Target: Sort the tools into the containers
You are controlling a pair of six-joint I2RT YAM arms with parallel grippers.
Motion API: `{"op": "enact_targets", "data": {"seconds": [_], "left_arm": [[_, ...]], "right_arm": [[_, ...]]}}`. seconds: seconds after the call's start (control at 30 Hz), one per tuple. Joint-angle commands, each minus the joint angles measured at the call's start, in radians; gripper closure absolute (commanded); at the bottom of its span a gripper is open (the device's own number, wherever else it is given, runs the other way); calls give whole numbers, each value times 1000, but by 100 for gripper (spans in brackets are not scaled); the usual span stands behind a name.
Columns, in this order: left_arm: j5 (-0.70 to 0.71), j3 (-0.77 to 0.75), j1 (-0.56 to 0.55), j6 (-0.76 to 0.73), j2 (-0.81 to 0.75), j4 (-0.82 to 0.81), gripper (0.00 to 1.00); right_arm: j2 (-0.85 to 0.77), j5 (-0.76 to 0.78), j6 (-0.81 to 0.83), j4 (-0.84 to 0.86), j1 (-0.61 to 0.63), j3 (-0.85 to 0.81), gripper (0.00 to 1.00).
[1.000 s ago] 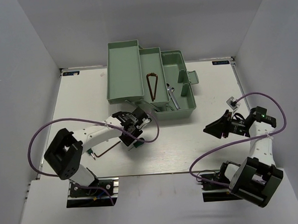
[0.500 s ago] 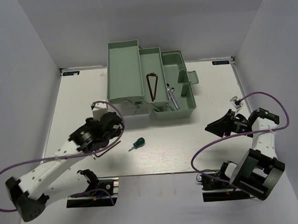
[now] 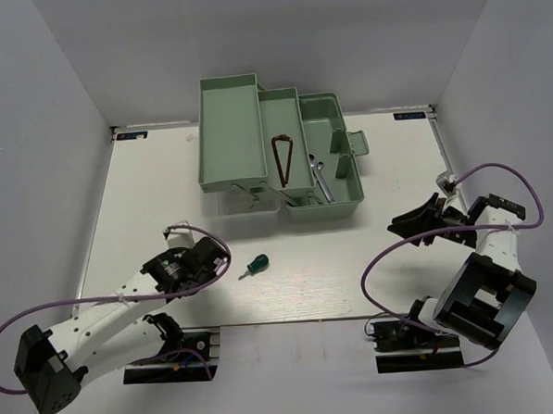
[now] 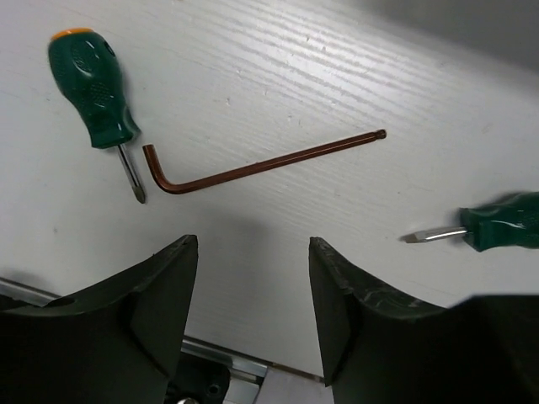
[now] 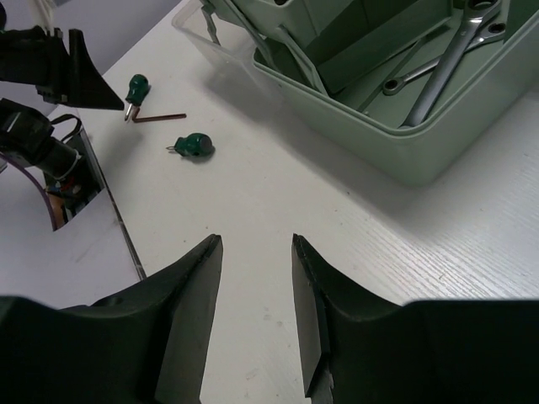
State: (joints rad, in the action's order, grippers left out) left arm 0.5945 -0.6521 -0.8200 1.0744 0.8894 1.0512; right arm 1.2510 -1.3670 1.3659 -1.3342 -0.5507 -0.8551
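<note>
Left claw (image 4: 253,246) gapes (empty); hex key (image 4: 261,165) just ahead

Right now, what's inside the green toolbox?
Two silver wrenches lie in the deep part of the toolbox, and reddish-brown hex keys lie in the middle tray. The left tray looks empty. The trays cover part of the deep bottom, so anything there is hidden.

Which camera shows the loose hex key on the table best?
Left wrist: the whole hex key lies unobstructed, close up. Right wrist shows it small and far; the top view shows none of it.
</note>
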Motion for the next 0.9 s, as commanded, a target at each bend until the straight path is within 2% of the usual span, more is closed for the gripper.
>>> {"op": "enact_targets", "data": {"seconds": [0.0,0.1,0.13,0.17,0.37,0.57,0.7,0.87], "left_arm": [[-25,51,1,-4,43,-126,35],[-39,94,1,-4,71,-198,35],[-39,103,1,-4,71,-198,27],[-23,112,11,11,88,-198,25],[50,123,31,32,111,-261,25],[85,132,56,-98,140,-400,23],[56,141,85,-149,210,-471,22],[28,152,120,-194,224,-526,19]], "right_arm": [[13,-40,67,-313,-11,-39,55],[8,-40,65,-318,-21,-36,55],[4,-37,67,-318,-20,-32,55],[-5,-38,68,-318,-21,-29,55],[-16,-43,70,-319,-23,-25,55],[-10,-41,70,-318,-26,-25,55],[-5,-41,68,-318,-31,-25,55],[2,-44,61,-318,-37,-25,55]]}}
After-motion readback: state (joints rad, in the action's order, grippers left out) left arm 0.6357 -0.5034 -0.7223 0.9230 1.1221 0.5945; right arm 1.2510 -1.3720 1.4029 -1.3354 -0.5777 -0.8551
